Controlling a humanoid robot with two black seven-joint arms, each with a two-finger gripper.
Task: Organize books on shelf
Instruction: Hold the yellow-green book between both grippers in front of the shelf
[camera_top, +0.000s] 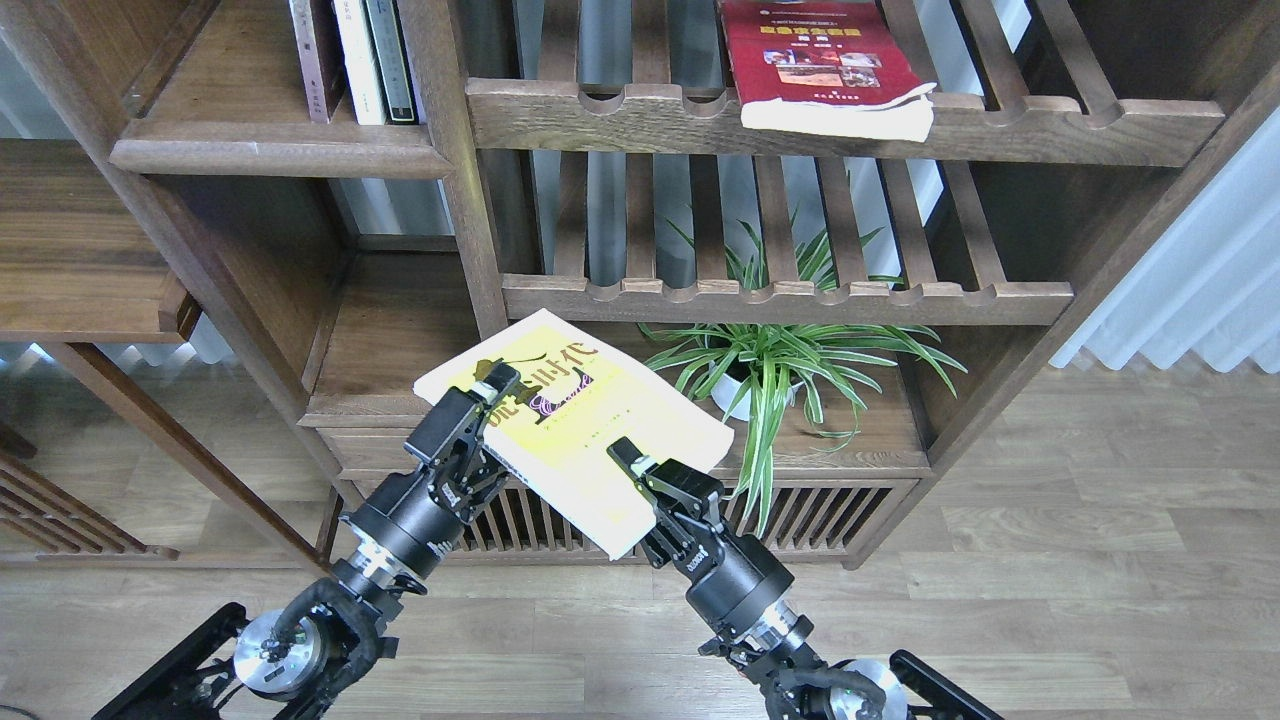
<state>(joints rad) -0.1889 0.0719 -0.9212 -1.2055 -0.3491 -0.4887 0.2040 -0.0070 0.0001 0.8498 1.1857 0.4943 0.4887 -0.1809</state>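
Observation:
The yellow-green book (590, 440) with a white margin hangs tilted in front of the bookcase. My right gripper (640, 475) is shut on its near edge. My left gripper (490, 400) straddles the book's left edge: one finger (497, 380) lies on the cover and the other is hidden beneath. The red book (815, 60) lies flat on the upper slatted rack. The shelf (270, 150), a solid dark board at upper left, carries a maroon-brown book (312, 60) standing upright beside two other volumes.
A potted spider plant (770, 370) stands in the lower compartment just right of the held book. A second slatted rack (780, 298) runs above it. A post (465, 200) divides the bookcase. White curtains (1200, 280) hang at right.

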